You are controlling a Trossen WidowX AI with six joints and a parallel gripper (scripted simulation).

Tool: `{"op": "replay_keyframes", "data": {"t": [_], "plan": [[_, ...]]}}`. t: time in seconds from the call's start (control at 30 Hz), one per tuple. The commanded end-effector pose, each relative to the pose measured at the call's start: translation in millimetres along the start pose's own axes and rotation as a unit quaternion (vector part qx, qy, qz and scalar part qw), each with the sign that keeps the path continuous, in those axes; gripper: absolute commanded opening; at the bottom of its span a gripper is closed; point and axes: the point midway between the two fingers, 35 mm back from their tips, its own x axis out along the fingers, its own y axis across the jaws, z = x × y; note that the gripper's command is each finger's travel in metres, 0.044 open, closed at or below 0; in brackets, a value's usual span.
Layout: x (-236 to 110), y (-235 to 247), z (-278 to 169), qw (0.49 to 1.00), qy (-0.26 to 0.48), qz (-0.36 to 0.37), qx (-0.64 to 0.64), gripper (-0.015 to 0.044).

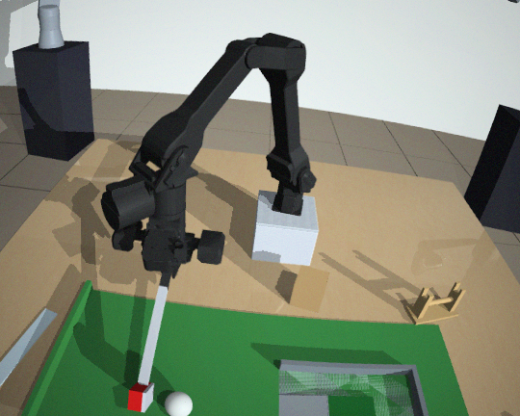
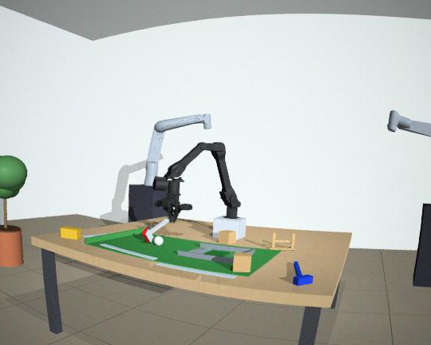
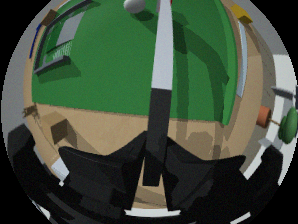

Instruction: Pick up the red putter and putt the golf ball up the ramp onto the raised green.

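Red putter (image 1: 152,332) slants toward ball (image 1: 178,403).

Room: plain white walls (image 2: 305,100); grey-brown tiled floor (image 2: 185,319). Wooden bench (image 2: 265,285) on dark legs. Potted tree (image 2: 5,212) well left of claw (image 2: 172,217); dark pedestal (image 2: 143,204) behind it.

No text, label, brand mark, number or sign can be read in any of the views. Every surface that shows is plain and unmarked.
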Motion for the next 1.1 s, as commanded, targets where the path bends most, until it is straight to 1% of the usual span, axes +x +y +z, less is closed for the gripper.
{"op": "replay_keyframes", "data": {"t": [0.0, 0.23, 0.5, 0.73, 0.8, 0.9, 1.07], "plan": [[-1, 0, 0, 1.000, -0.001, -0.001, 0.000, 0.0000], [-1, -3, 0, 1.000, 0.000, -0.001, 0.000, 0.0000], [3, -30, 0, 1.000, 0.001, -0.001, 0.003, 0.0000], [1, -26, 0, 1.000, -0.001, -0.003, 0.009, 0.0000], [0, -8, 4, 1.000, -0.001, -0.001, 0.008, 0.0000], [0, 36, 9, 1.000, -0.001, 0.001, 0.006, 0.0000], [2, 101, 2, 1.000, 0.001, 0.005, 0.004, 0.0000]]}}
